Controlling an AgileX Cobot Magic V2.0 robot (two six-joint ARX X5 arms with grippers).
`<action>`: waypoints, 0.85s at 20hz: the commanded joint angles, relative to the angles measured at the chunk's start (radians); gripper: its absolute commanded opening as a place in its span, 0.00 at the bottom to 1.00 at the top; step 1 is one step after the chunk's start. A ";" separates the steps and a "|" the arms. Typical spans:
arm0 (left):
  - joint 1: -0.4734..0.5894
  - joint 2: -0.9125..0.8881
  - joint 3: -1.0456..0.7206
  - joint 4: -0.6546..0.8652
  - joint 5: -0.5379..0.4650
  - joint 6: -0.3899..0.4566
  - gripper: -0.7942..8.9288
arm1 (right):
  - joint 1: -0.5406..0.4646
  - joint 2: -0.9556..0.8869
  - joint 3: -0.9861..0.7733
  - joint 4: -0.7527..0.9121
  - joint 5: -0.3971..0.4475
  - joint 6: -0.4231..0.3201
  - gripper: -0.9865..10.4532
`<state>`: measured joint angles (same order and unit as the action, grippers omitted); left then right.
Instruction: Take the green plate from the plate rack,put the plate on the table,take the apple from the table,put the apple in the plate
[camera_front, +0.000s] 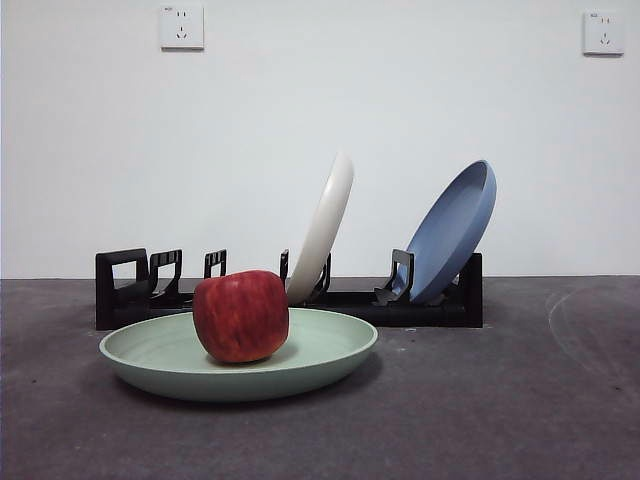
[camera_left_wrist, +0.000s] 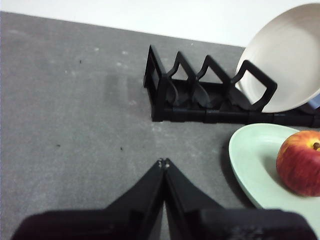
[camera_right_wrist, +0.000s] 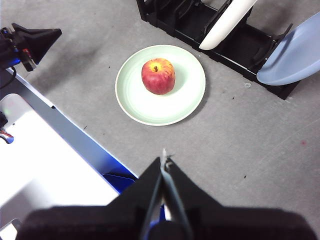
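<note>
- The green plate (camera_front: 330, 355) lies flat on the tabletop (camera_front: 520, 400), just in front of the plate rack (camera_front: 440, 305), and the apple (camera_front: 241, 315) sits in it, a little off centre toward the rack's handle end
- Judged from how things lie, both placements look done; nothing is left in either gripper
- The left gripper (camera_left_wrist: 163, 163) hangs over bare tabletop beside the plate, jaws pressed tip to tip and empty
- The right gripper (camera_right_wrist: 164, 159) is held high and well back from the plate, jaws closed together with nothing between them
- The apple looks firm and rounded, with a smooth, probably slick skin; the widest part of its body seems the safest place to take hold, since a pinch near the stem dimple would likely slide off
- The plate looks light and stiff (matte, likely plastic); its raised rim is the only part that offers a hold while it lies flat, and lifting it there would likely tip the apple
- A cream-white plate (camera_front: 325, 225) and a blue plate (camera_front: 452, 232) lean in the rack's slots, clear of the green one
</note>
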<state>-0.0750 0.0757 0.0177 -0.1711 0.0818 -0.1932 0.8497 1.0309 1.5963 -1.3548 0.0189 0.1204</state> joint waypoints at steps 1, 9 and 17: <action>-0.002 0.016 -0.008 0.008 0.000 0.011 0.08 | 0.001 0.000 -0.008 -0.023 0.001 0.010 0.09; -0.002 0.089 -0.008 0.008 0.000 0.011 0.08 | -0.029 0.000 -0.017 0.076 0.190 -0.107 0.09; -0.002 0.154 -0.007 0.023 0.000 0.011 0.08 | -0.447 -0.060 -0.430 0.643 0.119 -0.207 0.09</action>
<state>-0.0750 0.2314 0.0177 -0.1570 0.0818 -0.1932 0.4026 0.9756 1.1843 -0.7193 0.1394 -0.0795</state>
